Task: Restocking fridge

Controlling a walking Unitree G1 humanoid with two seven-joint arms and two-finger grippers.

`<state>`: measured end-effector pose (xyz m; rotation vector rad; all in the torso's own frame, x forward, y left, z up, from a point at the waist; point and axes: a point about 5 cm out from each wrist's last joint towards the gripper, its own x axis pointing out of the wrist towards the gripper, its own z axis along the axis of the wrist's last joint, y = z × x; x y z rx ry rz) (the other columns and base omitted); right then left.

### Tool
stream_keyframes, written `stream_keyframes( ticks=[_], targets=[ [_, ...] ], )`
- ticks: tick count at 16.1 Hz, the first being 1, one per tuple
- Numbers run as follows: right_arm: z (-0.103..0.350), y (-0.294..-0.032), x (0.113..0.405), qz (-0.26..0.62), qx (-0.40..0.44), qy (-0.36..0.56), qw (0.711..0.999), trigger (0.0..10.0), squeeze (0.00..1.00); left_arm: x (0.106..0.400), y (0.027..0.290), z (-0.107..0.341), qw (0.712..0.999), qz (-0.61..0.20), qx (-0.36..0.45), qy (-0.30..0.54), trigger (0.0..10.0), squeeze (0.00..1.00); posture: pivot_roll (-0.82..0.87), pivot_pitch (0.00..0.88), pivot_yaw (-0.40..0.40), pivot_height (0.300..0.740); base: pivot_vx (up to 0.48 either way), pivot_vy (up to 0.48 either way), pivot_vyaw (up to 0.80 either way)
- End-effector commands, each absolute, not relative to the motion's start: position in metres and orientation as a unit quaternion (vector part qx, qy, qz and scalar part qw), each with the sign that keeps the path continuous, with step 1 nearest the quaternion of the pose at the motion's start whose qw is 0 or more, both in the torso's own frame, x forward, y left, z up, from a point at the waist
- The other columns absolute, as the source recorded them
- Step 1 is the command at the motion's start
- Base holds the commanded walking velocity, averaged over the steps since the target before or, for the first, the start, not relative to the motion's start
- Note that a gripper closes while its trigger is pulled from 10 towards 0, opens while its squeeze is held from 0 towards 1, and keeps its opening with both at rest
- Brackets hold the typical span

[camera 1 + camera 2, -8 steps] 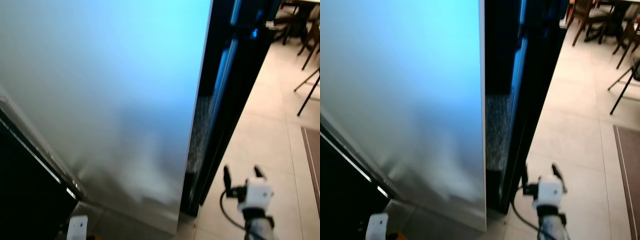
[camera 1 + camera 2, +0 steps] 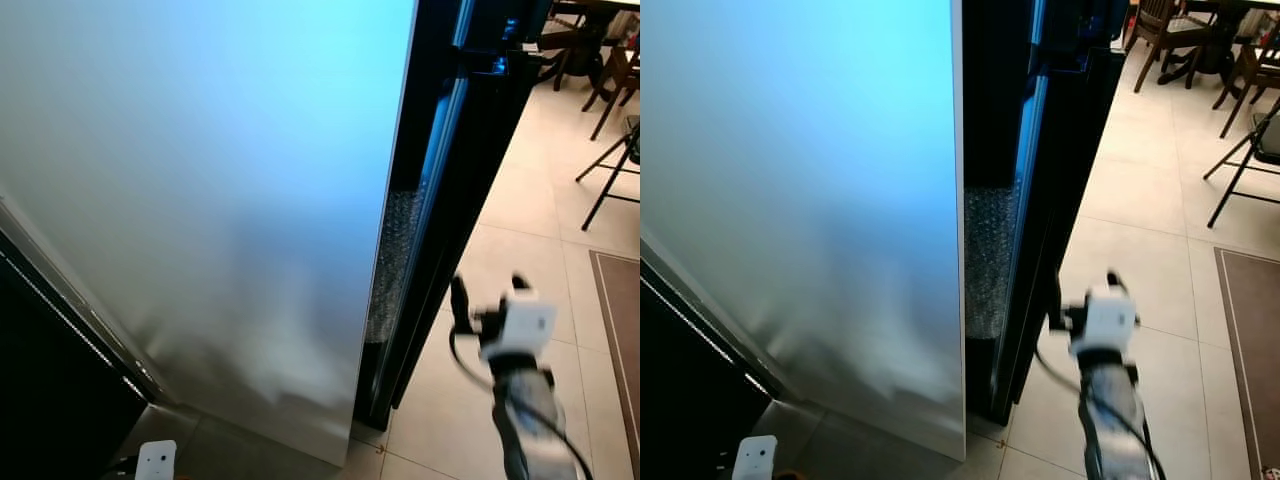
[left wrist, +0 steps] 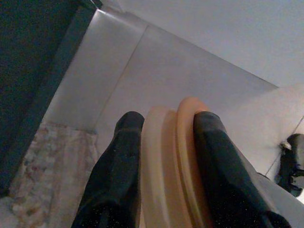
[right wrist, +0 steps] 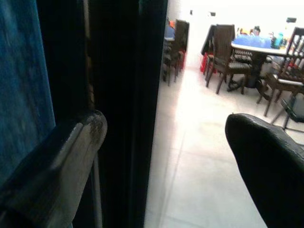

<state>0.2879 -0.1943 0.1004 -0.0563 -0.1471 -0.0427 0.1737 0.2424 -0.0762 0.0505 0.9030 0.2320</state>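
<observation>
Right arm is raised in front of you, forearm angled up and forward, white wrist block on top. Right claw point(image 2: 487, 292) points ahead, fingers spread wide with clear space between them, nothing gripped. Left arm sits low at your left side; you see just its white wrist block. Left claw point(image 3: 164, 156) has both black fingers point(image 3: 118, 175) pressed against a pale orange disc-shaped item.

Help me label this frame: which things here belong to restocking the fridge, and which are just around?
Job:
fridge door
dark door
orange item clamped in left gripper
right gripper, jaws open by the dark door

Around:
chairs
table
rug
tripod
</observation>
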Motion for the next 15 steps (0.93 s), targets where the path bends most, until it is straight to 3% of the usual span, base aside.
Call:
stream_keyframes(
  ticks=[1, 2, 3, 4, 5, 7, 9, 10, 15],
  targets=[
    [0.108, -0.192, 0.294, -0.004, -0.024, -0.067, 0.997, 10.0, 0.0, 0.169, 0.243, -0.078, 0.888, 0.123, 0.016, 0.443, 10.0, 0.0, -0.06, 0.0, -0.002, 0.74, 0.0, 0.0, 0.0],
    [0.112, -0.191, 0.295, 0.003, -0.015, -0.067, 0.998, 10.0, 0.0, 0.169, 0.242, -0.079, 0.887, 0.124, 0.015, 0.444, 10.0, 0.0, -0.06, 0.0, -0.002, 0.74, 0.0, 0.0, 0.0],
    [0.117, -0.186, 0.297, 0.027, -0.02, -0.067, 0.997, 10.0, 0.62, 0.167, 0.242, -0.08, 0.886, 0.123, 0.016, 0.448, 10.0, 0.0, -0.07, 0.0, 0.004, 0.74, 0.0, 0.0, 0.0],
    [0.119, -0.182, 0.299, 0.043, -0.02, -0.067, 0.997, 10.0, 0.73, 0.166, 0.242, -0.08, 0.884, 0.123, 0.017, 0.45, 10.0, 0.0, -0.07, 0.0, 0.006, 0.74, 0.0, 0.0, 0.0],
    [0.12, -0.177, 0.3, 0.06, -0.022, -0.063, 0.996, 10.0, 1.0, 0.165, 0.243, -0.081, 0.883, 0.122, 0.018, 0.452, 10.0, 0.0, -0.07, 0.0, 0.01, 0.74, 0.0, 0.0, 0.0],
    [0.123, -0.168, 0.299, 0.079, -0.012, -0.059, 0.995, 10.0, 1.0, 0.166, 0.244, -0.08, 0.883, 0.123, 0.018, 0.453, 10.0, 0.0, -0.07, 0.0, 0.012, 0.74, 0.0, 0.0, 0.0],
    [0.127, -0.163, 0.3, 0.076, -0.018, -0.059, 0.995, 10.0, 0.91, 0.174, 0.242, -0.077, 0.885, 0.118, 0.022, 0.45, 10.0, 0.0, -0.07, 0.0, 0.017, 0.74, 0.0, 0.0, 0.0],
    [0.129, -0.165, 0.302, 0.067, -0.017, -0.06, 0.996, 10.0, 0.0, 0.176, 0.242, -0.077, 0.885, 0.118, 0.022, 0.449, 10.0, 0.0, -0.07, 0.0, 0.017, 0.74, 0.0, 0.0, 0.0],
    [0.142, -0.173, 0.318, 0.029, -0.01, -0.071, 0.997, 10.0, 0.0, 0.18, 0.24, -0.075, 0.885, 0.115, 0.024, 0.45, 10.0, 0.0, -0.07, 0.016, 0.025, 0.74, 0.0, 0.0, 0.0]
  ],
)
